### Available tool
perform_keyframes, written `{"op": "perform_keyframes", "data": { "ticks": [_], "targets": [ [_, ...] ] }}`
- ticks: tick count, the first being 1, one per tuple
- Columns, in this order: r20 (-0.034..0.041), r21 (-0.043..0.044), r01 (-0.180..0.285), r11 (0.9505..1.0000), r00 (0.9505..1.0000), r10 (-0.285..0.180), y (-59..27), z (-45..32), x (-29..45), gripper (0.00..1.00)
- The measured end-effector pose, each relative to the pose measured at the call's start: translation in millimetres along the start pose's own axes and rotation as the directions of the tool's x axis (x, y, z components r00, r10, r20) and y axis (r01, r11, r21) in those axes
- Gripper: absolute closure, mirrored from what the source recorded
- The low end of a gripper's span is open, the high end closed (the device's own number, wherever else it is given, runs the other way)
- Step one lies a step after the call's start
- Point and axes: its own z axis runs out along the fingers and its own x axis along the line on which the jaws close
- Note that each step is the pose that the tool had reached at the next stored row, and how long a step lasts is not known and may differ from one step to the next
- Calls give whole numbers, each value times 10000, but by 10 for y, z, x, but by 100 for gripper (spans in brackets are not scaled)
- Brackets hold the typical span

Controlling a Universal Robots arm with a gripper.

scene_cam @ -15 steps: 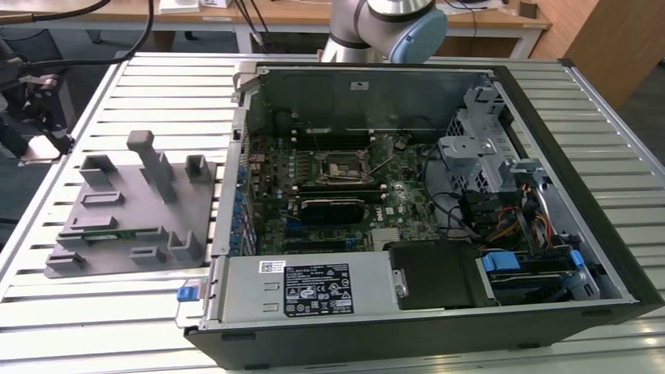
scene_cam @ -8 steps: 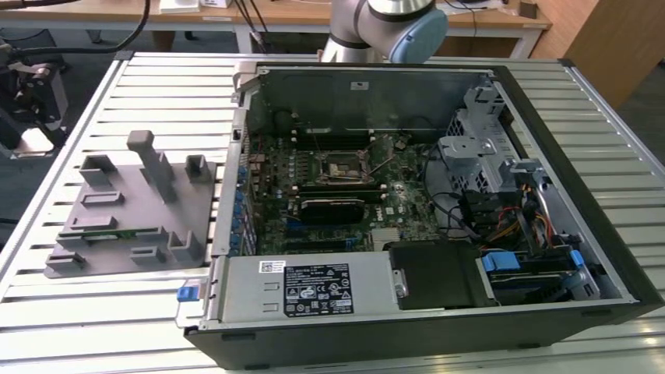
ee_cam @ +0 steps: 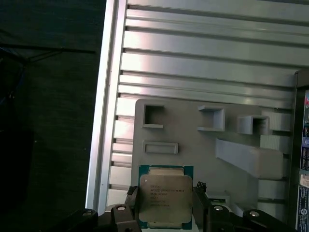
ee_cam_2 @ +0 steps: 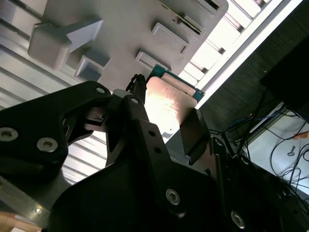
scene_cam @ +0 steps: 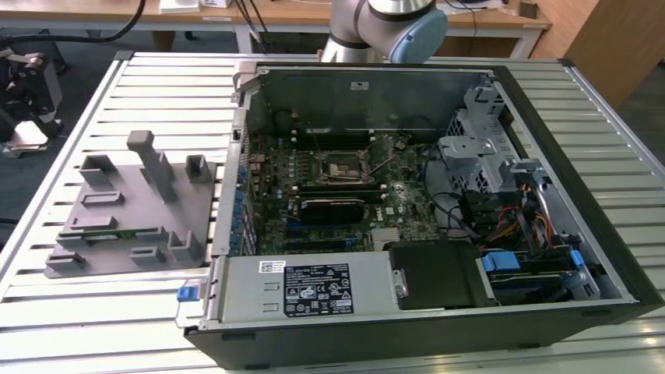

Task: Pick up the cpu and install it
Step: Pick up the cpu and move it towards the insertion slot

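In both wrist views the cpu (ee_cam: 165,195) (ee_cam_2: 169,104) is a flat square chip with a silvery metal top and a green rim. My gripper (ee_cam: 165,207) (ee_cam_2: 166,118) is shut on it, one black finger against each of two opposite edges. The chip hangs well above the grey tray (ee_cam: 193,145) (ee_cam_2: 120,29), over the tray's corner near the table's edge. In the exterior view the tray (scene_cam: 124,206) lies on the slatted table at the exterior view's left. The black socket frame (scene_cam: 348,167) sits on the motherboard inside the open computer case.
The open computer case (scene_cam: 437,195) fills the table's middle and the exterior view's right, with drive bays, cables and a power supply (scene_cam: 307,288) inside. Upright grey blocks (scene_cam: 156,167) stand on the tray, and a green memory stick (scene_cam: 109,231) lies in it. The arm's base (scene_cam: 385,23) rises behind the case.
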Motion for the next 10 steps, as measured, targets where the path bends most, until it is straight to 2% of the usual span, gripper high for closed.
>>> {"op": "perform_keyframes", "data": {
  "ticks": [10],
  "targets": [
    [1,0,1,10000,10000,-1,6,-154,-1,47]
  ]
}}
